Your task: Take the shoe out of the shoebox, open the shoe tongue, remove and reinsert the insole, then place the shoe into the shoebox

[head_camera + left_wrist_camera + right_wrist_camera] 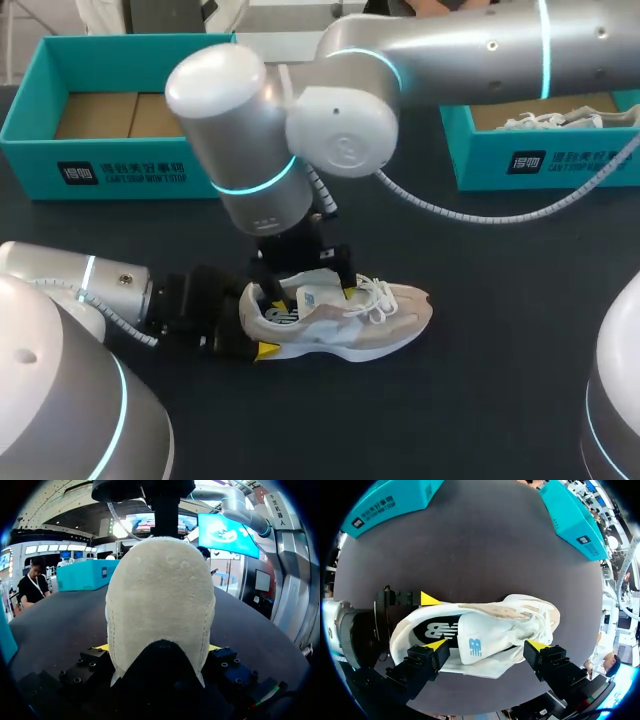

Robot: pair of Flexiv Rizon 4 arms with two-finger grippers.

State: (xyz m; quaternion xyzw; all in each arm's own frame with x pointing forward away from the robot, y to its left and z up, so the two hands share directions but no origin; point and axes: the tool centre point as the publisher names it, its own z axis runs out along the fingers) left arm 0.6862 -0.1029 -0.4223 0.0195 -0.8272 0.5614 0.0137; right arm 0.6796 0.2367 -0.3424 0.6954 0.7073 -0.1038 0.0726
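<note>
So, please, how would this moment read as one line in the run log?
shoe: upright on table | left jaws: shut on heel | right jaws: open, tongue between them

Dark table (500, 400), pale shoe (390, 312) upright mid-table, teal shoebox (120, 150) far left, second teal shoebox (570, 160) far right

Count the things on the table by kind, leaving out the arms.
Teal shoeboxes: 2 (left shoebox, right shoebox)
Pale shoes: 2 (table shoe; second shoe, partly showing inside the right shoebox)
Total: 4
</note>
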